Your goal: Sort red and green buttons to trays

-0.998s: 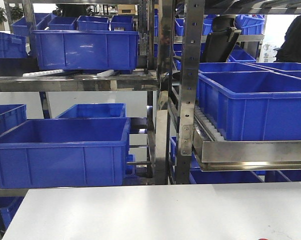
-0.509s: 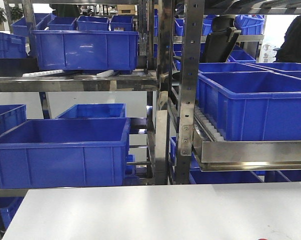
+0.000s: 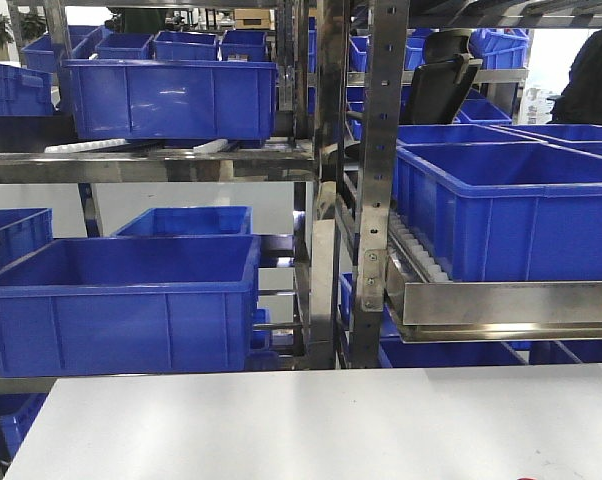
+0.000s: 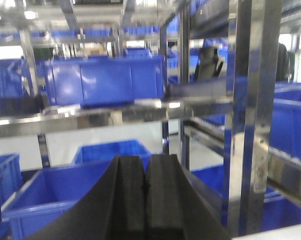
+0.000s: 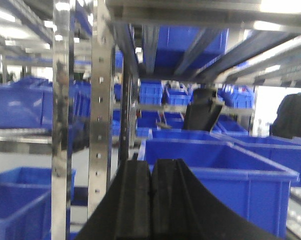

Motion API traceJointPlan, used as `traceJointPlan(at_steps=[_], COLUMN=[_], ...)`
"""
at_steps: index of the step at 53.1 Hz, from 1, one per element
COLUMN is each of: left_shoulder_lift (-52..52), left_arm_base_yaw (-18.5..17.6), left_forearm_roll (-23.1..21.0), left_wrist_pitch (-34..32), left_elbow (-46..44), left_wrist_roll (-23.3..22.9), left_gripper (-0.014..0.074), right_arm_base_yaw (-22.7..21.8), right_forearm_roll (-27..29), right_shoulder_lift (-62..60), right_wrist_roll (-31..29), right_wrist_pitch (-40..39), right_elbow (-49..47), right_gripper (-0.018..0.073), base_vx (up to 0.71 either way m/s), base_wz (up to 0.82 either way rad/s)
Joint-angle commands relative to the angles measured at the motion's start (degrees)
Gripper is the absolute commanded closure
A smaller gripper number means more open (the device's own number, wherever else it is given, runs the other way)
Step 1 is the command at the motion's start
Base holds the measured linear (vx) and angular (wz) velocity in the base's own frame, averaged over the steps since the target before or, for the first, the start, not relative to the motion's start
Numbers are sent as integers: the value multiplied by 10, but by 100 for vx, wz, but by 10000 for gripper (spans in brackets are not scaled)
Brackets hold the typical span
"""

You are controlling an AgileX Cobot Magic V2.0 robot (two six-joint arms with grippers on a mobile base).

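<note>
I see a perforated steel rack [image 3: 381, 150] carrying deep blue plastic crates [image 3: 121, 300], with a white tabletop [image 3: 311, 425] at 6 o'clock. The left gripper [image 4: 144, 200] and right gripper [image 5: 151, 200] each have pads pressed together, holding nothing. A red sliver [image 3: 527, 478] sits at 5 o'clock; I cannot tell whether it is tray or button.

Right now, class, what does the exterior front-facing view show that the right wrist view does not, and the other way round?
Only the front view shows the flat white tabletop across its lower part. Only the right wrist view shows the right claw, black and shut with nothing in it. Both show deep blue plastic crates, a perforated shiny steel upright and a black chair back.
</note>
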Motion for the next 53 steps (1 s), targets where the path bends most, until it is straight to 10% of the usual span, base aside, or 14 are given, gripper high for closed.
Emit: traceJointPlan(at_steps=[1,14,34,53], left_shoulder_lift=[4,6,6,6], left_arm_base_yaw=[1,1,1,1], left_forearm_roll=[2,13,14,10], left_wrist_pitch=[-51,-62,-74,-78], left_elbow=[-23,-23,-23,-23], left_wrist_roll=[-8,-6,-6,-6], left_gripper=[563,365,-6,11], right_arm_base_yaw=[-2,-2,-2,-2], right_forearm_roll=[0,0,0,-47], right_shoulder_lift=[3,1,1,57], right_wrist_roll=[-2,-2,3,15], right_wrist_pitch=[-47,-27,-23,-212], right_elbow=[-20,-20,-20,125], right_gripper=[559,390,-152,-99], base_vx=[0,0,0,0], base_wz=[0,0,0,0])
